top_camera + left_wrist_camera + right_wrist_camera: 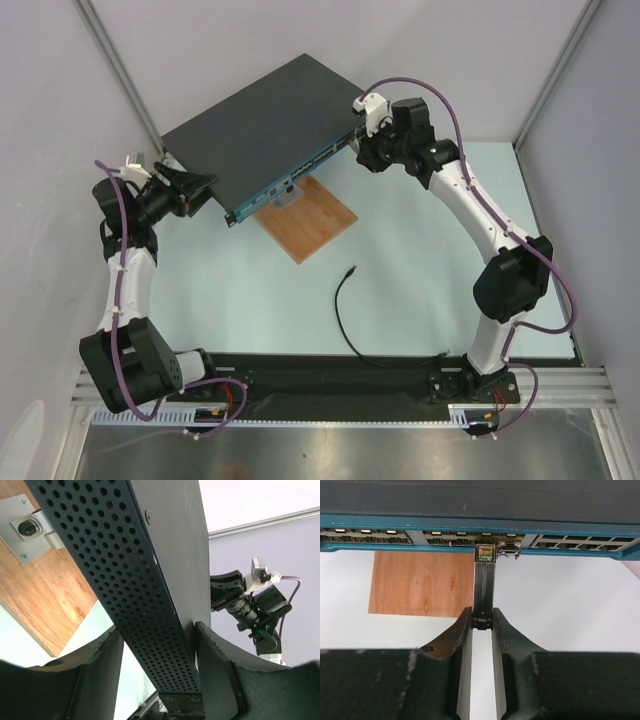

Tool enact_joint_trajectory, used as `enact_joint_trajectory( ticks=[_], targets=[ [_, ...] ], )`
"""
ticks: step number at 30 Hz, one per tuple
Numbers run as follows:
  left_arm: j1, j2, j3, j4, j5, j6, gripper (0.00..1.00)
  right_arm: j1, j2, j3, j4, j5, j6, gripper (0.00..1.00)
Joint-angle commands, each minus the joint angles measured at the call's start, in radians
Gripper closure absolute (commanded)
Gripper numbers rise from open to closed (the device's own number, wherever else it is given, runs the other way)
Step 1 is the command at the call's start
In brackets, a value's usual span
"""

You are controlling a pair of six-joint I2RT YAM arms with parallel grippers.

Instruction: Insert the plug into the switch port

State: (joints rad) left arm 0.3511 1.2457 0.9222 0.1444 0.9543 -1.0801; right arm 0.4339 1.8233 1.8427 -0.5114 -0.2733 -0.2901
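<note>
Seen from above, a pale blue-green table (420,230) stands between plain light walls (60,120), with aluminium posts (120,70) in the far corners. The dark-grey switch (270,120) lies slanted at the far side, partly over a wooden board (315,225). The plug (351,270) lies on the bare table near the middle, well apart from both grippers. Its cable (340,325) curves to the near edge. The left gripper (195,190) is at the left end of the switch, and the right gripper (362,150) is at its front strip (300,172).

In the left wrist view, the fingers (220,680) stand half open around the perforated side of the switch. One touches it, but beside the other a pale gap shows, so I cannot tell if they grip.

In the right wrist view, the jaws are closed narrowly on a grey metal piece (483,587). Its far end meets the row of ports (437,533) in the teal front strip.
</note>
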Motion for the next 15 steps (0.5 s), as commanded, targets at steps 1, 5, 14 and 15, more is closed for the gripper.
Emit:
enact_joint_trajectory(
  ticks=[1,5,14,15],
  targets=[
    [-0.034,0.037,0.043,0.075,-0.080,0.051,1.00,0.032,0.001,0.085,0.218,-0.006,-0.043,1.00],
    [-0.034,0.040,0.043,0.076,-0.078,0.049,1.00,0.035,-0.012,0.098,0.200,-0.020,-0.026,1.00],
    [-0.034,0.037,0.041,0.077,-0.074,0.049,1.00,0.042,-0.009,0.113,0.194,-0.029,0.005,1.00],
    [-0.034,0.037,0.041,0.077,-0.075,0.049,1.00,0.043,-0.007,0.115,0.194,-0.030,0.008,1.00]
  ],
)
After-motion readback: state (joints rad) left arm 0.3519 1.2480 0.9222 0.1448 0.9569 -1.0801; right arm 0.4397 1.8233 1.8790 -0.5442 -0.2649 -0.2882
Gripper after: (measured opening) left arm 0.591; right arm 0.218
